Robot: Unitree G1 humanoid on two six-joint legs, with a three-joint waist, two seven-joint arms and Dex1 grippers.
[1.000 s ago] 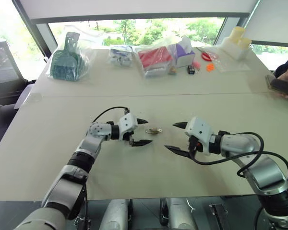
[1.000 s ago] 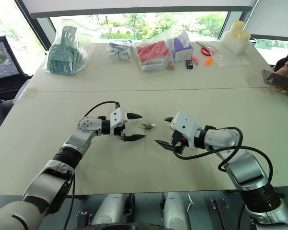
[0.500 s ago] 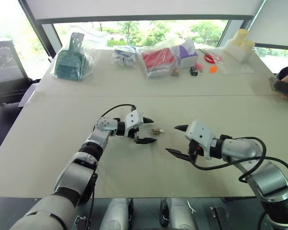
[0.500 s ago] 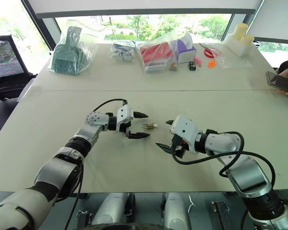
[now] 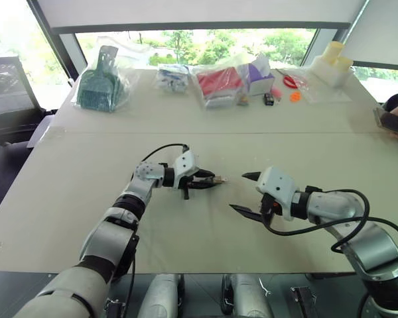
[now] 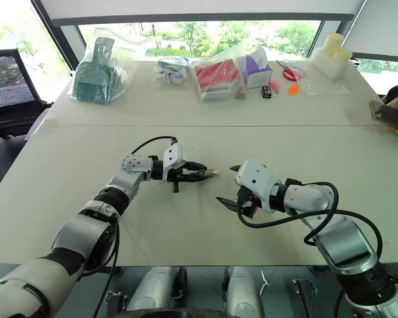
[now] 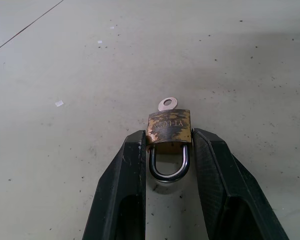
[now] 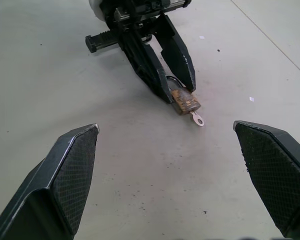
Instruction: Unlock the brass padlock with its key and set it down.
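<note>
Left hand (image 7: pixel 168 150) pinches small tarnished brass padlock (image 7: pixel 169 127) on pale bench (image 5: pixel 66 199) centre, silvery key (image 7: pixel 166 103) at its 12 o'clock, right hand (image 6: pixel 229 184) wide nearby; shallow tip grip may slip under key torque.

Bright daylight pouring through the wide back windows (image 5: pixel 186 43), panes blown out at the left, pale matte counter (image 5: pixel 66 199) evenly lit, soft short shadows, wrist close-ups crisp, straight edges bowing outward
</note>
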